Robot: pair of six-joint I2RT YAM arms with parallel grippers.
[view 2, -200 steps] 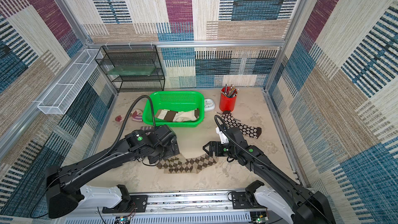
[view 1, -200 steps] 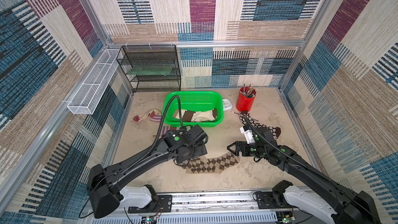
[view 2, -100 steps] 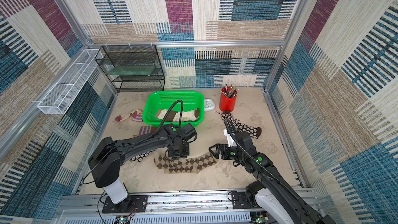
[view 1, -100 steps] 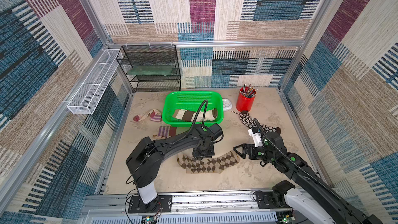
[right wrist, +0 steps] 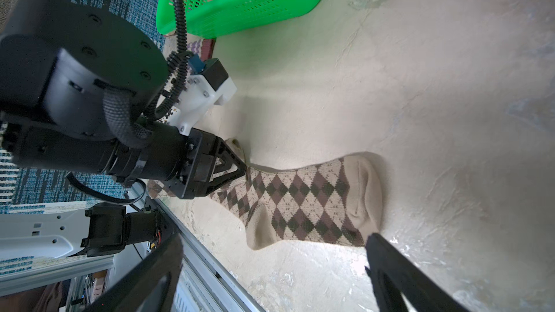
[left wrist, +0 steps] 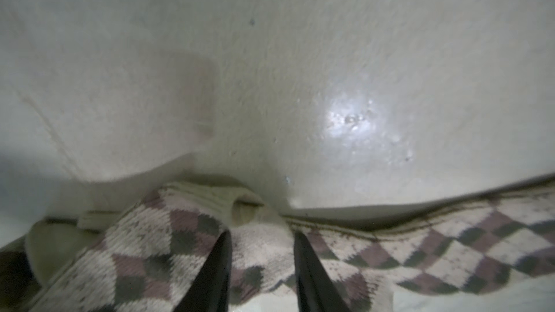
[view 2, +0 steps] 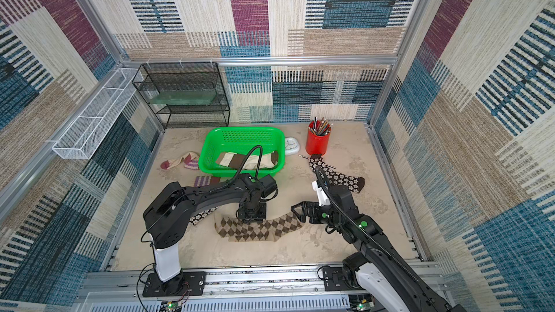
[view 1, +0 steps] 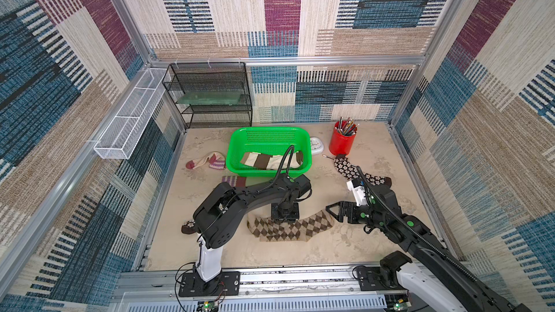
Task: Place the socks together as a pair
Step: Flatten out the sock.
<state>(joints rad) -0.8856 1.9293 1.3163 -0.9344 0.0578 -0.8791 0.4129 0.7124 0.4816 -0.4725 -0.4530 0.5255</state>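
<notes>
Two tan-brown argyle socks [view 1: 288, 229] [view 2: 255, 229] lie overlapping in a strip near the front of the table. My left gripper [view 1: 284, 220] [view 2: 250, 219] points straight down onto their far edge. In the left wrist view it [left wrist: 259, 235] is part open around a bunched fold of argyle sock [left wrist: 180, 250]. My right gripper [view 1: 330, 210] [right wrist: 274, 240] hangs open just off the toe end [right wrist: 360, 193], holding nothing. Cream socks with brown bands [view 1: 267, 160] lie in the green basket [view 1: 270, 132]. A daisy sock [view 1: 360, 174] lies at the right. Purple-striped socks [view 1: 207, 162] [view 1: 232, 180] lie left of the basket.
A red pencil cup [view 1: 342, 142], a loose pencil [view 1: 329, 156] and a small white clock [view 1: 316, 145] sit behind the right arm. A black wire rack [view 1: 210, 94] stands at the back left. A second daisy sock [view 1: 189, 226] peeks out under the left arm.
My left gripper has shifted right along the argyle socks, dropped onto their far edge and partly closed around a fold. The right gripper has stayed open and almost still.
</notes>
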